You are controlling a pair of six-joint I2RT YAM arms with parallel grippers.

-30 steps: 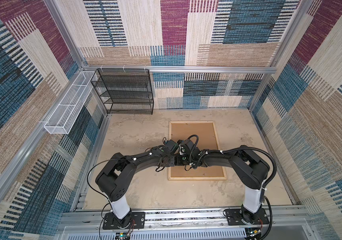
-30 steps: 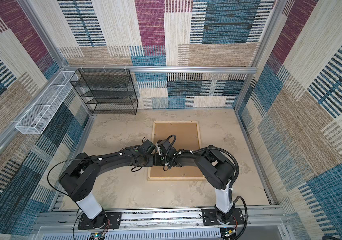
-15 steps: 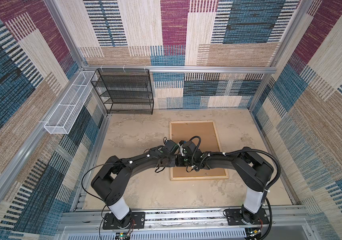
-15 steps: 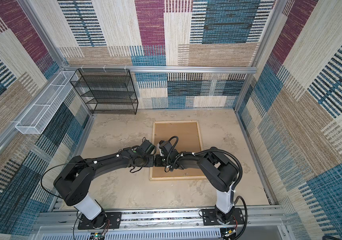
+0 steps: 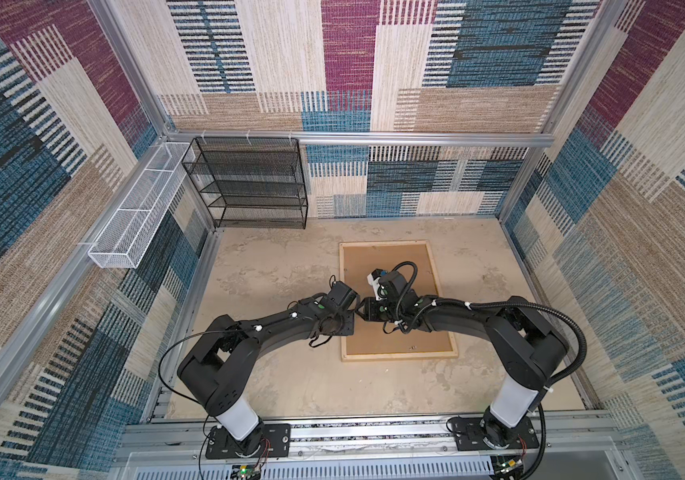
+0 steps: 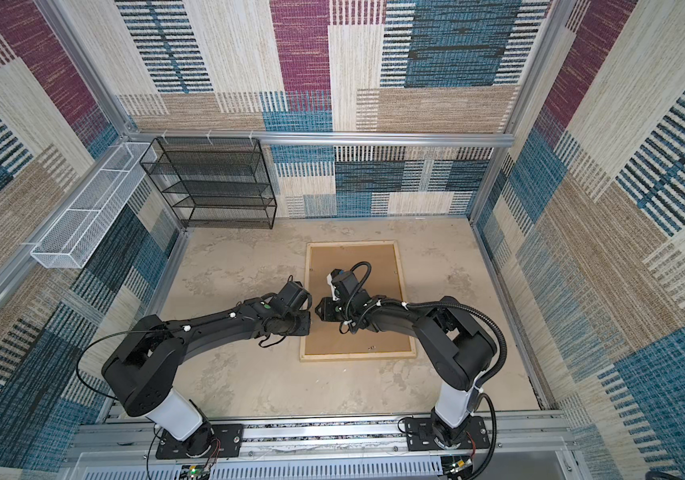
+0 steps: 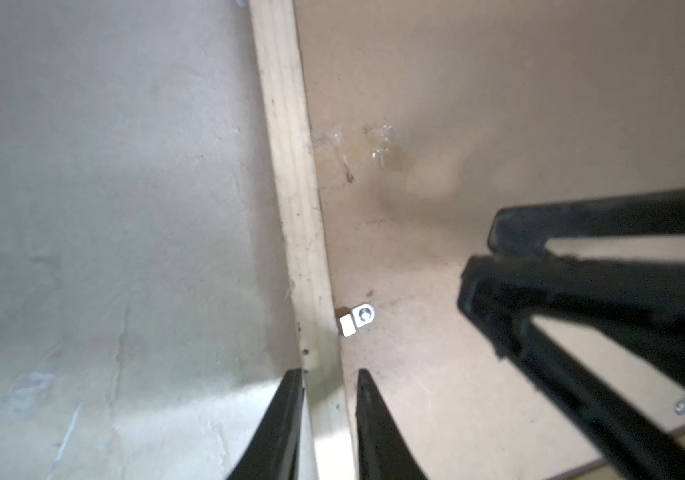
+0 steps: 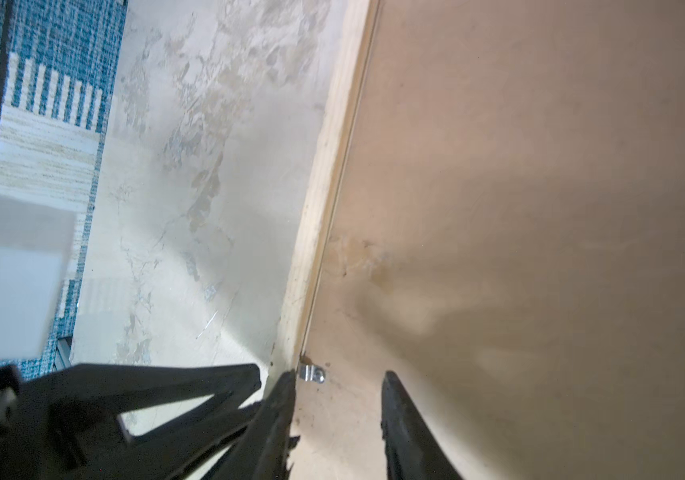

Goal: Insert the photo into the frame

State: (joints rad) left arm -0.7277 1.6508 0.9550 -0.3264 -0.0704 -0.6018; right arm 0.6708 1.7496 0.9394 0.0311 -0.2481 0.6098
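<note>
Appears nearly complete: shows the frame [image 5: 399,356] face-down on the counter [image 5: 290,270], backing board [image 5: 374,257] seated under a metal tab [image 7: 356,320], photo hidden, presumably beneath, with left pincer [image 7: 329,374] narrowly parted astride the side bar and right pincer [image 8: 338,376] wider, both empty.

frame [image 5: 399,356] on table [image 5: 286,257], rack [image 5: 249,187] behind

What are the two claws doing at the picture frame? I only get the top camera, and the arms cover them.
Observer: In the left wrist view the left claw is open, astride a wooden bar of the frame.
Operator: And the right one?
Observer: The right claw is open too, one tip by that bar, the other over the brown backing.
Operator: Anything near them?
Observer: A small metal tab lies on the backing against the bar, beside the right claw.
</note>
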